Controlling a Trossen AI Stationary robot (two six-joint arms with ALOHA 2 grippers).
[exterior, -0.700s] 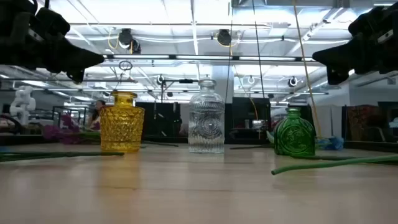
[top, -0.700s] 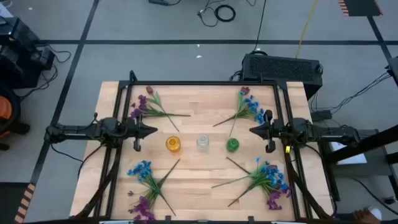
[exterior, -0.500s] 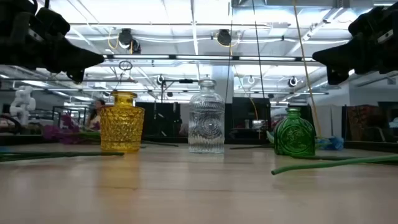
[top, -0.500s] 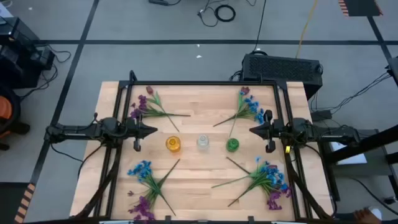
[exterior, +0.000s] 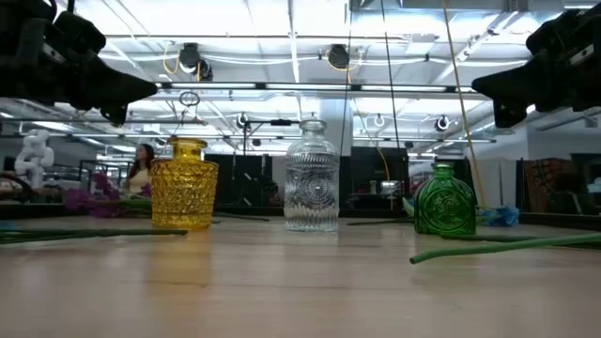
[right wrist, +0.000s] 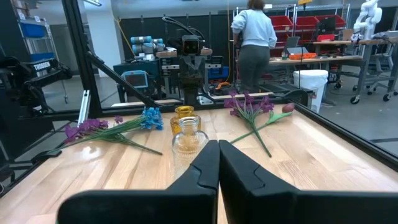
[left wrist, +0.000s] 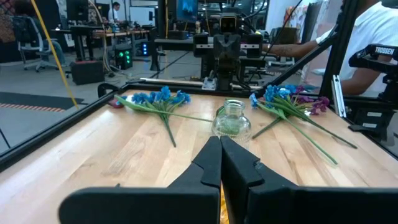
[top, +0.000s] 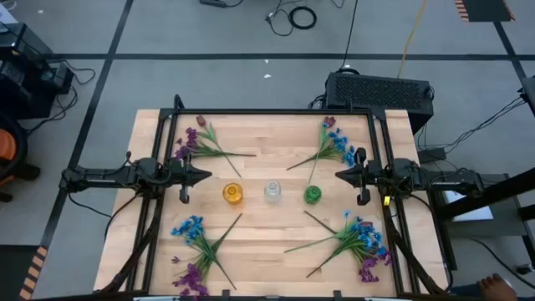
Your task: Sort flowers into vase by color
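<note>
Wooden table (top: pixel 267 242) inside a black frame, grey floor and cables all round, big workshop with benches and ceiling lights beyond. Three small vases lined up across the middle: yellow vase (top: pixel 232 193) toward the left arm, clear vase (top: pixel 272 191) in the centre, green vase (top: pixel 312 195) toward the right arm. All upright, none with anything in it.

Flowers lying flat in four bunches, one per corner. Far-left bunch (top: pixel 201 144) mostly purple with a dark red bloom. Far-right bunch (top: pixel 333 144) blue with a bit of dark red. Near-left bunch (top: pixel 195 249) blue up top, purple lower down. Near-right bunch (top: pixel 359 242) blue and purple mixed, stems fanned toward the middle. One long green stem (exterior: pixel 507 246) lying on the wood close to the low camera.

Left gripper (top: pixel 204 176) parked over the left edge, tips pinched together, holding nothing, pointing at the vases. Right gripper (top: pixel 341 175) mirrored on the other side, likewise closed up tight and empty. Both hanging well above the wood in the low view, clear of every bunch.

Person (right wrist: pixel 252 43) standing with back turned past the far end of the table, another person (exterior: pixel 141 167) small in the distance behind the yellow vase.
</note>
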